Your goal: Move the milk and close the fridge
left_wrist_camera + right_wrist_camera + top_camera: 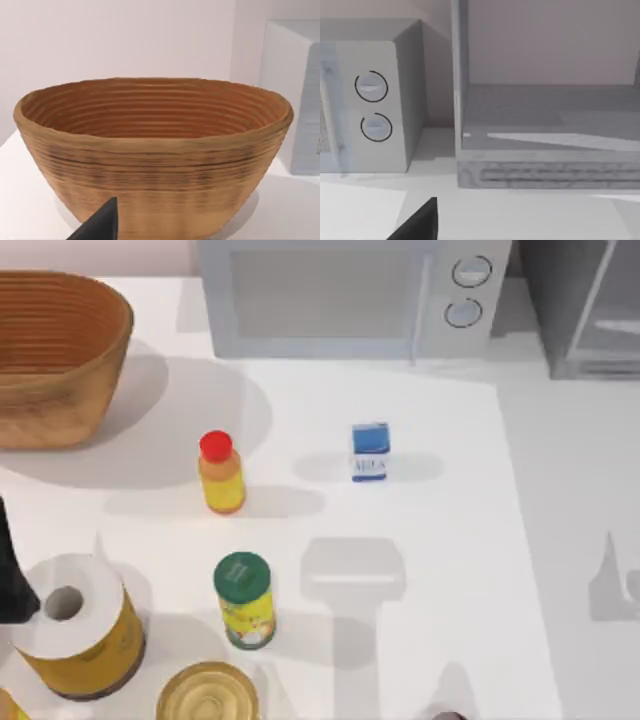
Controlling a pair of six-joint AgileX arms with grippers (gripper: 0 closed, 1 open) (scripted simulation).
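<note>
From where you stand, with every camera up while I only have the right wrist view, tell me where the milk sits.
Observer: The milk stands upright mid-table, in front of the microwave, untouched.
Operator: Name what's closest on its left.
Observer: A red-capped yellow bottle, standing apart from it.
Operator: Report what the left wrist camera faces.
Observer: A wicker basket at the table's far left; I see nothing inside it.

Blue-topped white milk [369, 451], grey fridge [585, 310]
</note>
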